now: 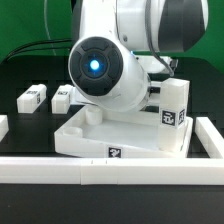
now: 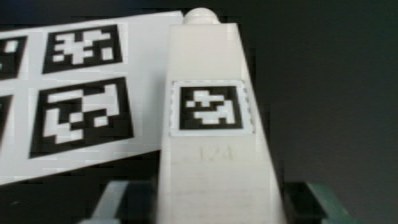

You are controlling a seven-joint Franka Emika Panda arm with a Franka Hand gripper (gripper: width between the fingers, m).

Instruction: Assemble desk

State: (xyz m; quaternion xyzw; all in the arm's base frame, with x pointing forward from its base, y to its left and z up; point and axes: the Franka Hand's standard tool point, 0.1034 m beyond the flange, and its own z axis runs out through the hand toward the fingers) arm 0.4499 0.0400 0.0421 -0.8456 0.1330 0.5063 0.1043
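The gripper (image 2: 217, 196) clasps a white leg (image 2: 214, 140) in the wrist view, its dim fingers (image 2: 128, 203) seemingly pressed against both sides, and the marker board (image 2: 71, 90) lies behind. In the exterior view the desk top (image 1: 100, 135) sits on the black table (image 1: 30, 125) just behind the border wall (image 1: 60, 170). Another leg (image 1: 175, 105) stands upright at its corner on the exterior view's right, and two loose legs (image 1: 33, 97) lie beyond.

The arm (image 1: 150, 20) leans in from the upper part of the exterior view's right. Its big round white joint (image 1: 100, 68) faces the camera square on, with a blue light glowing in its cap, and hides the tool. In the wrist view, the tool (image 2: 217, 196) has its two fingers (image 2: 125, 200) set close against either side of a white leg (image 2: 217, 110).
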